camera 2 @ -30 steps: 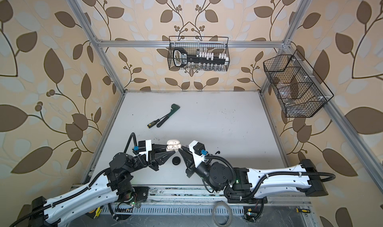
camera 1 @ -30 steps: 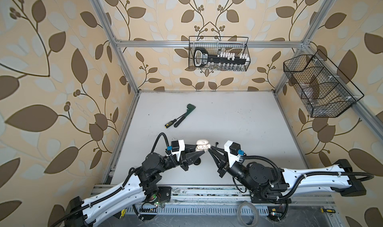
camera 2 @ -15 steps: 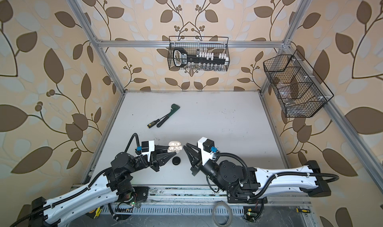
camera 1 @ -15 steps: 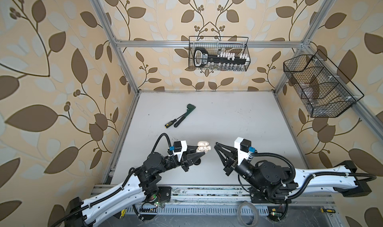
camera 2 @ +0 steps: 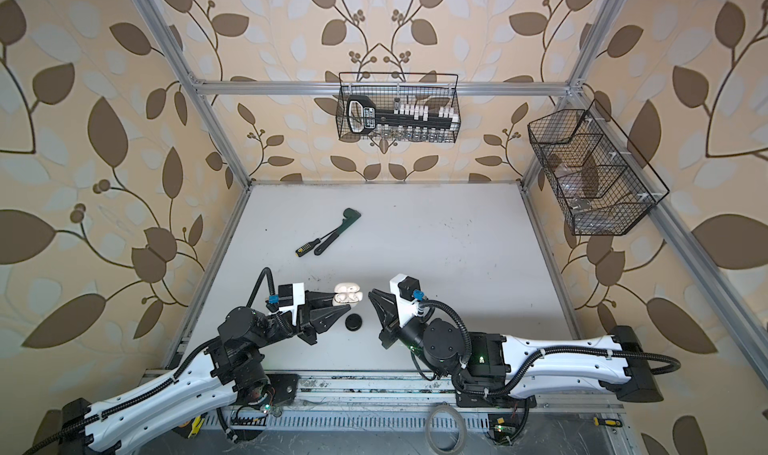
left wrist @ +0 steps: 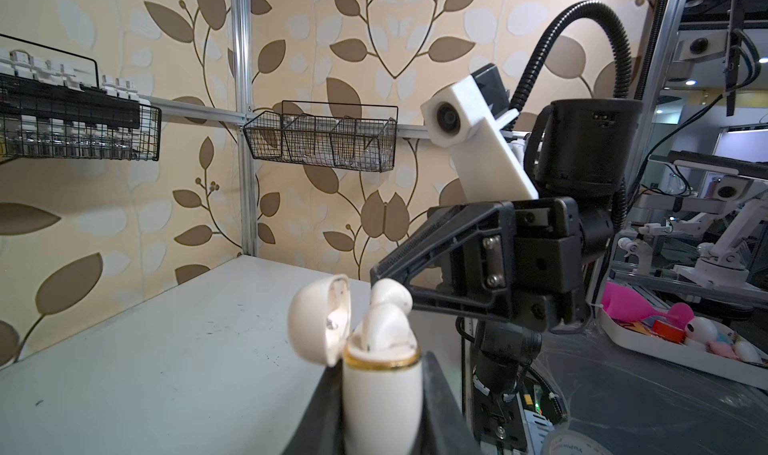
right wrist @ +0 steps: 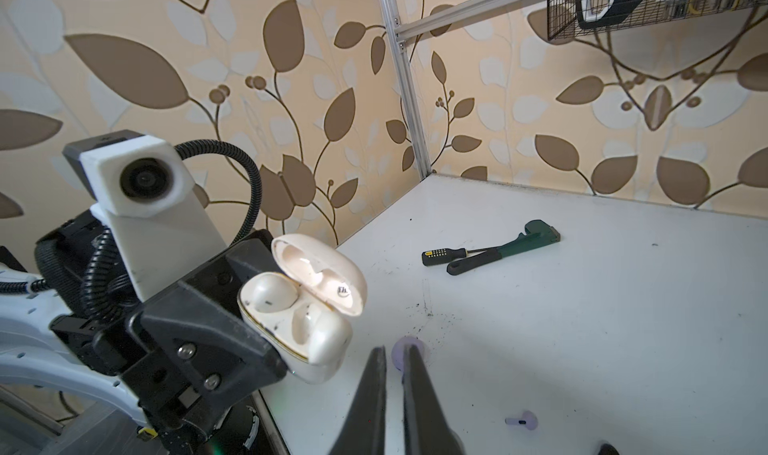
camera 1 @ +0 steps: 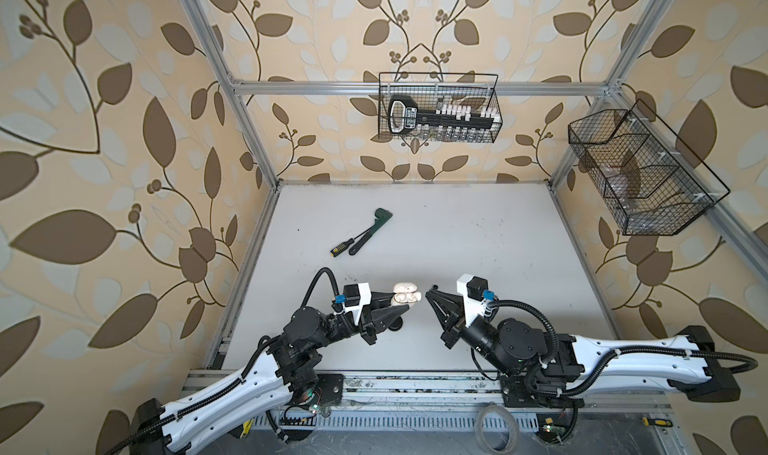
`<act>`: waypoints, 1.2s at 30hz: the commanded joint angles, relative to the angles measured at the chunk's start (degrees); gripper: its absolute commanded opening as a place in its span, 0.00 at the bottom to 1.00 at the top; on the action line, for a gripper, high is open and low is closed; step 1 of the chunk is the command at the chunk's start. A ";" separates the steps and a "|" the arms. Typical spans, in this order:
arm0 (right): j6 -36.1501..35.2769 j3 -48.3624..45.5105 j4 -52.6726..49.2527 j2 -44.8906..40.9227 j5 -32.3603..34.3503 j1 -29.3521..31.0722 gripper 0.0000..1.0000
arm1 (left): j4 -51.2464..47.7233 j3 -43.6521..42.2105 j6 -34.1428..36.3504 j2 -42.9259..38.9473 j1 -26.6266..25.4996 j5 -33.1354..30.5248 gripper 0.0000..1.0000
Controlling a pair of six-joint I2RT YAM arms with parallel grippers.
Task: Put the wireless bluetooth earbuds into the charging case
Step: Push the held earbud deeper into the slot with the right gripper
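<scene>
A cream-white charging case (camera 1: pixel 407 298) (camera 2: pixel 348 297) is held above the table with its lid swung open, and my left gripper (camera 1: pixel 400 305) (camera 2: pixel 338 307) is shut on its body. In the left wrist view its fingers (left wrist: pixel 440 403) flank the case (left wrist: pixel 382 399). Two cream earbuds (right wrist: pixel 274 293) (right wrist: pixel 305 322) sit in the case's wells. My right gripper (camera 1: pixel 431 291) (right wrist: pixel 394 351) is shut and empty, a short gap to the right of the case. A dark earbud (right wrist: pixel 523 421) lies on the table below it, and a small dark round piece (right wrist: pixel 417 345) shows behind its fingertips.
A green wrench (camera 1: pixel 368 232) and a screwdriver (camera 1: pixel 343 245) lie at mid-table left. A black disc (camera 2: pixel 354 322) rests just beside the left gripper. Wire baskets hang on the back wall (camera 1: pixel 438 108) and the right wall (camera 1: pixel 640 174).
My right gripper has drawn back to the right, away from the case, and its jaws have come together. The left gripper has kept hold of the case in place.
</scene>
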 commanded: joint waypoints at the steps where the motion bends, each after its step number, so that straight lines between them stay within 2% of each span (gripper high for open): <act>1: -0.85 1.95 1.86 0.97 -1.70 0.39 0.11 | 2.77 0.82 0.05 -0.21 -0.08 0.95 0.00; 36: -5.09 9.45 -2.23 5.43 -2.36 2.26 0.11 | 1.91 1.18 1.69 3.74 -0.08 1.45 0.00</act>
